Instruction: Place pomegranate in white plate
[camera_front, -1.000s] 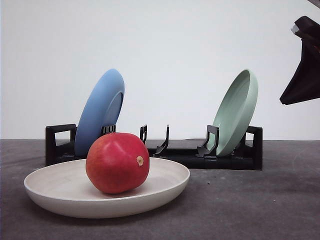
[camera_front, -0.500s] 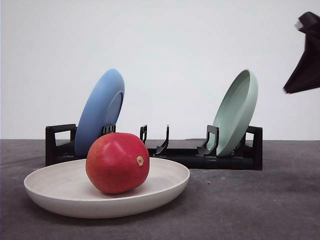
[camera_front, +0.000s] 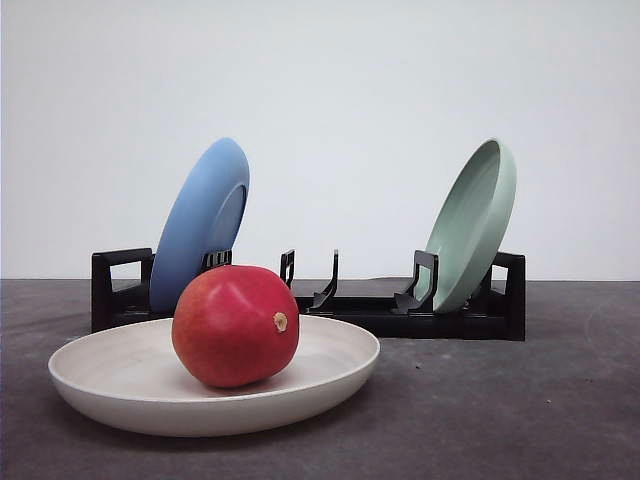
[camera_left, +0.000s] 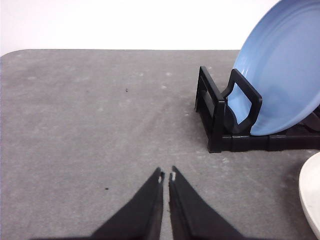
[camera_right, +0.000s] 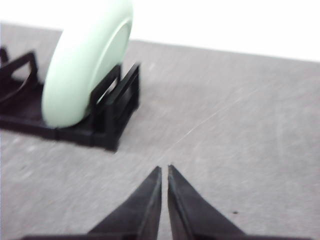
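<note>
Looking over the table, I find the pomegranate (camera_front: 236, 326) resting inside the white plate (camera_front: 130, 375), a little right of the plate's middle, its tan nub turned toward the camera. The job looks done to me.

My left gripper (camera_left: 166, 177) hangs over bare grey table (camera_left: 90, 115) with its tips drawn together, nothing between them; the rack (camera_left: 220, 120) and the blue plate (camera_left: 285, 75) sit near it. My right gripper (camera_right: 164, 170) is likewise closed and empty, over the table near the green plate (camera_right: 85, 65), in a slightly blurred view.

If I had to take the fruit again, I would expect a firm, fairly heavy ball with a smooth glossy skin that could slip under narrow tips. Being round, it may roll on the shallow plate when nudged. I would open wide and close across its broadest part, from above, keeping off the nub, with steady pressure rather than a hard pinch. The skin seems tough, so bruising worries me less than losing my hold.
</note>
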